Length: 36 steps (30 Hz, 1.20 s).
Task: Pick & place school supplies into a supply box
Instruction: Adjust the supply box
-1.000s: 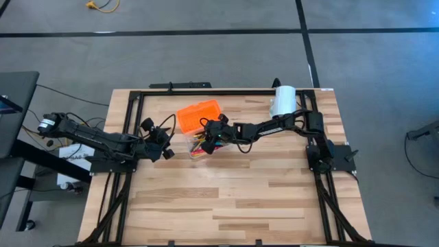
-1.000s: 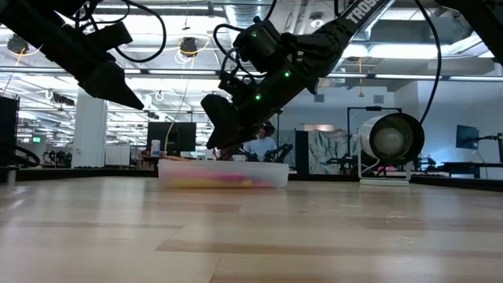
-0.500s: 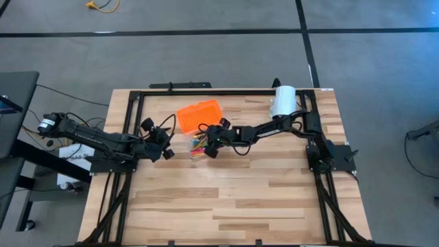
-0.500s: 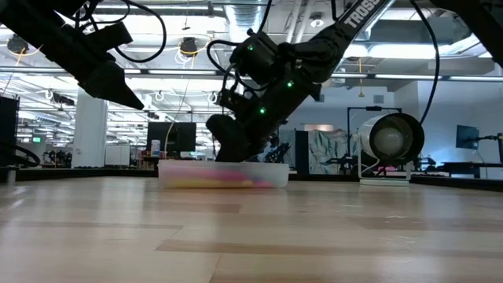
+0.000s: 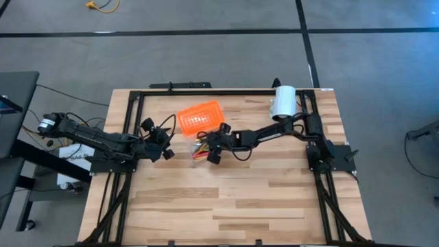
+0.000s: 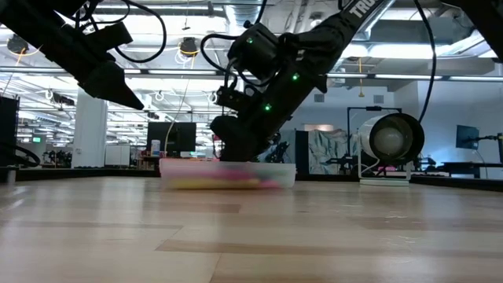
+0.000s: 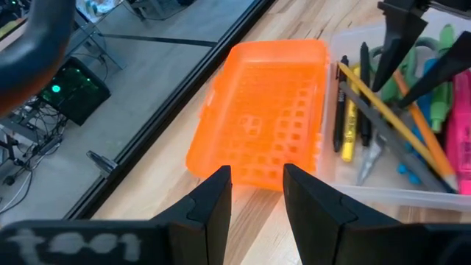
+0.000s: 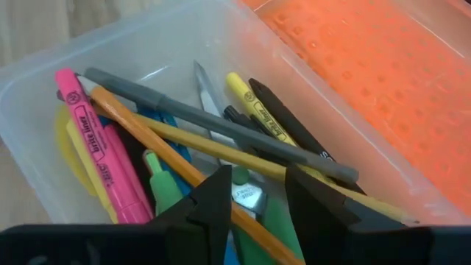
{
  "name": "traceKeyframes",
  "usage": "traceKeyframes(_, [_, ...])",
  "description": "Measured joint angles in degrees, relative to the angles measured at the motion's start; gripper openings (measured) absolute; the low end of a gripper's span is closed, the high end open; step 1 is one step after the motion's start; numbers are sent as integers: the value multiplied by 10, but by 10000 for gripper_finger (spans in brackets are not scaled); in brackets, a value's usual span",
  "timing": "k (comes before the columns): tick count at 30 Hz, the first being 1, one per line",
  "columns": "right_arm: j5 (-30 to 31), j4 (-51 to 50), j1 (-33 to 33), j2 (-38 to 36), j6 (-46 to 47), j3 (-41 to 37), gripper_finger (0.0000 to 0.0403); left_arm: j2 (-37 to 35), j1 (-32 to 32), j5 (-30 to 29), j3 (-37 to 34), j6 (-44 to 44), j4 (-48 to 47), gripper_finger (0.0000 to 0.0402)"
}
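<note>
The supply box's clear base sits on the table, with its ribbed orange lid open flat on the far side. Several pens, pencils, highlighters and green-handled scissors lie crossed inside the base. My right gripper is open, and its fingers point down into the base among the pens. My left gripper is open and hovers left of the box, facing the lid without touching it. My right gripper reaches into the clear base from above, slanting from the table's right. One fingertip is low among the crossed pens and pencils. Whether it touches them or the box I cannot tell. Nothing sits between the fingers.
A white cylinder lies near the table's far right corner, behind my right arm. A black frame runs along the far and side edges. Bare wood stretches across the near half of the table.
My right gripper has moved toward the near edge and down, from above the box's far side until its fingers are inside the clear base. The base has slid a little along the table. My left arm has kept still.
</note>
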Motion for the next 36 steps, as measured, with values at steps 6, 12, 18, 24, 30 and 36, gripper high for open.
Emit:
traceKeyframes(6, [-11, -11, 12, 0, -15, 0, 124, 0, 0, 1, 0, 0, 0, 116])
traceKeyframes(12, [-34, -57, 27, -1, -16, 1, 124, 0, 0, 2, 0, -1, 0, 116])
traceKeyframes(18, [-32, -90, 55, -1, -40, 1, 124, 0, 0, 10, 0, -2, 0, 116])
traceKeyframes(24, [-35, -125, 88, -9, -63, 0, 124, 0, 0, 11, 0, -2, 0, 116])
traceKeyframes(30, [-40, -179, 124, -32, -85, -2, 124, 0, 0, 12, 0, -2, 0, 116])
traceKeyframes(36, [-44, -248, 159, -51, -97, -3, 124, 0, 0, 14, 0, -4, 0, 116])
